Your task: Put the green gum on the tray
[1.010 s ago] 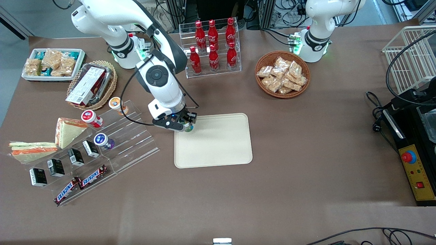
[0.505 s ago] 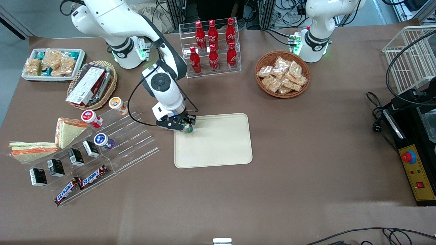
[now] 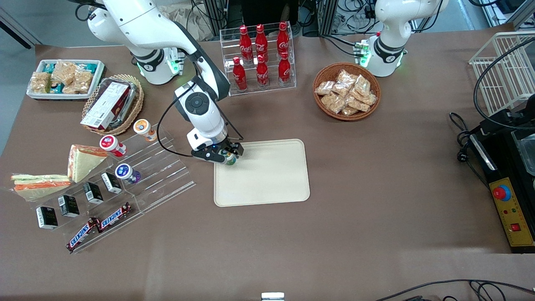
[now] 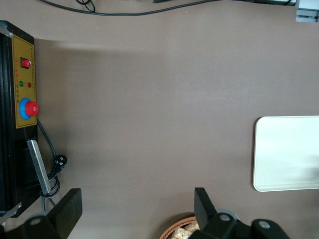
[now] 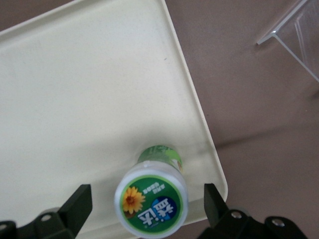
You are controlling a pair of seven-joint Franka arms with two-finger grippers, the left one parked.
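Releasing now: the gripper (image 5: 148, 206) jaws stand wide, both fingertips (image 5: 79, 204) clear of the green gum (image 5: 152, 196), which stands upright on the tray (image 3: 267, 184) just inside the corner toward the working arm's end of the desk. A second ago the gripper sat higher with the bottle between its jaws; it has since come down and opened. Judgement: placement looks done, only a straight lift-off is left, and the risk is clipping the lid.

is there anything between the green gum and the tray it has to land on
Nothing visible. The green gum stands between the open fingers of the gripper, over the corner of the tray nearest the working arm.
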